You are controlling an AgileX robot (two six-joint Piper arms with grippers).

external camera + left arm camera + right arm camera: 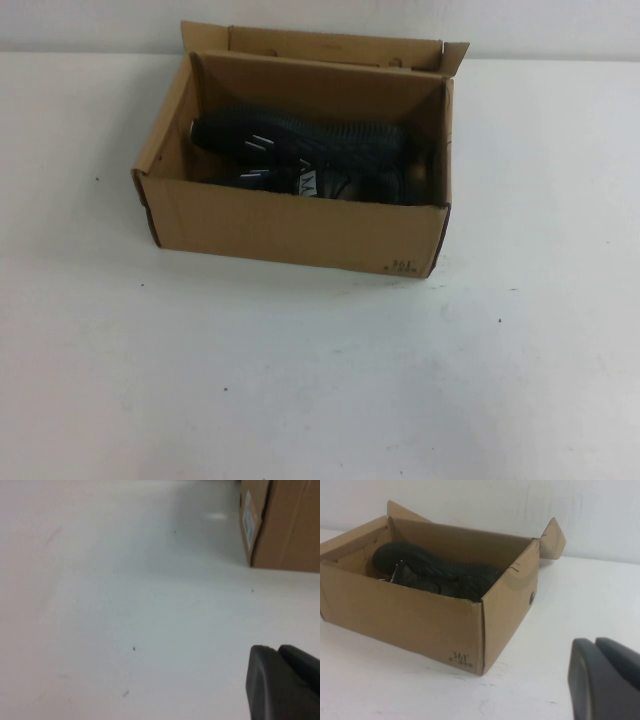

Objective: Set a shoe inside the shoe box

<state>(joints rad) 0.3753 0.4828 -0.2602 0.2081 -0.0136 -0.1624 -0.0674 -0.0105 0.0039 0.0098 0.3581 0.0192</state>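
Observation:
The brown cardboard shoe box stands open at the far middle of the table. The black shoe with white dash marks lies inside it along the near wall. Its twin lies behind it, ribbed sole showing. The right wrist view shows the box, the shoe and the twin's sole. My right gripper is shut and empty, well above the table, apart from the box's printed corner. My left gripper is shut and empty over bare table, with a box corner ahead. Neither gripper shows in the high view.
The white table stretches wide in front of the box and on both sides. A pale wall runs behind the box. The box's rear flap is folded back.

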